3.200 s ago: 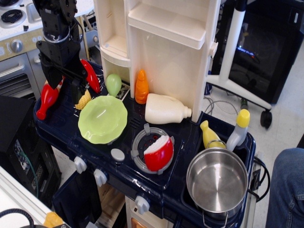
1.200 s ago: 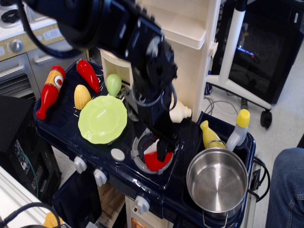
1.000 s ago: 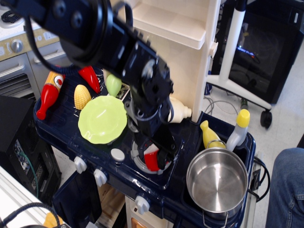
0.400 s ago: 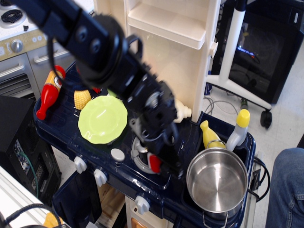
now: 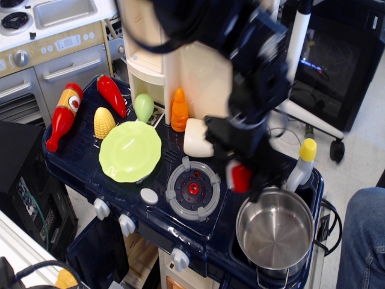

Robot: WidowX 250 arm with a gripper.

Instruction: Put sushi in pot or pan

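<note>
observation.image: gripper (image 5: 242, 179) was pinching sushi (image 5: 241, 177) just left of pot (image 5: 275, 229) rim; imo needed more travel right over centre, then low release.

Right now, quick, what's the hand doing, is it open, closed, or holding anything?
Hand: closed on the sushi, held in the air beside the pot.

A dark blue toy kitchen counter (image 5: 72, 158) is filling the near middle, with a cream cupboard tower (image 5: 180, 66) rising at its far side. A grey toy stove (image 5: 48, 54) is standing at far left, while a white wheeled stand (image 5: 301, 78) is resting on the pale tiled floor (image 5: 361, 150) at right
</note>
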